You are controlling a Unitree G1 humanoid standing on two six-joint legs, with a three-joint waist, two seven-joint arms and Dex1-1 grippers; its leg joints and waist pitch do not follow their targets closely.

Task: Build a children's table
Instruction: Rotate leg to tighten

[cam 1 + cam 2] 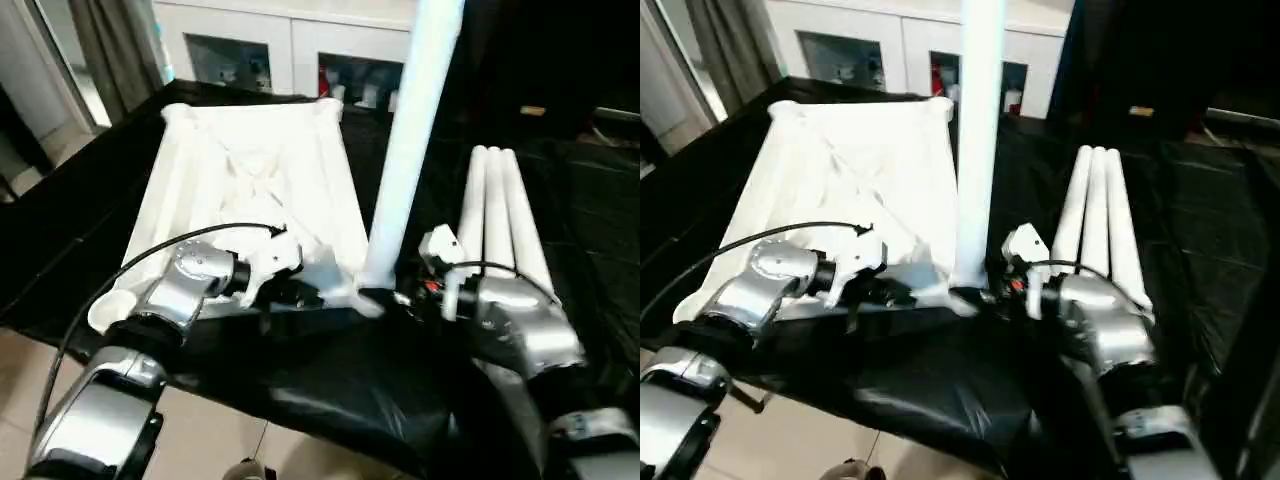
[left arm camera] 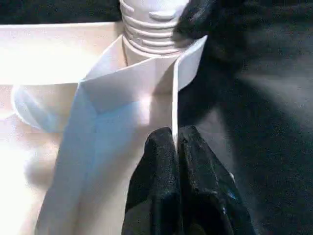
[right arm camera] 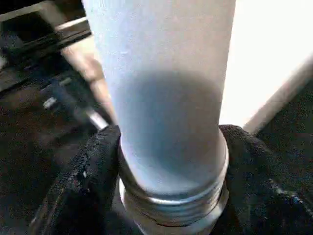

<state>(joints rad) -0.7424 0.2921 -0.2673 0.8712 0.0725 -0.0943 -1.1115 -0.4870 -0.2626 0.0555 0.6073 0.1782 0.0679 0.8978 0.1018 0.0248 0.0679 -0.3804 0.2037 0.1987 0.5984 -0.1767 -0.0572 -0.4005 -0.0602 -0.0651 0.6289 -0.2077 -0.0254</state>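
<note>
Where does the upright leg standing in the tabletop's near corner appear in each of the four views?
Left eye view: upright leg, right of centre, leaning to the top edge.
Right eye view: centre, nearly vertical.
Left wrist view: its ribbed base at the top, in the corner socket.
Right wrist view: centre, between the right gripper's fingers.
Shared landmark: the ribbed base.
</note>
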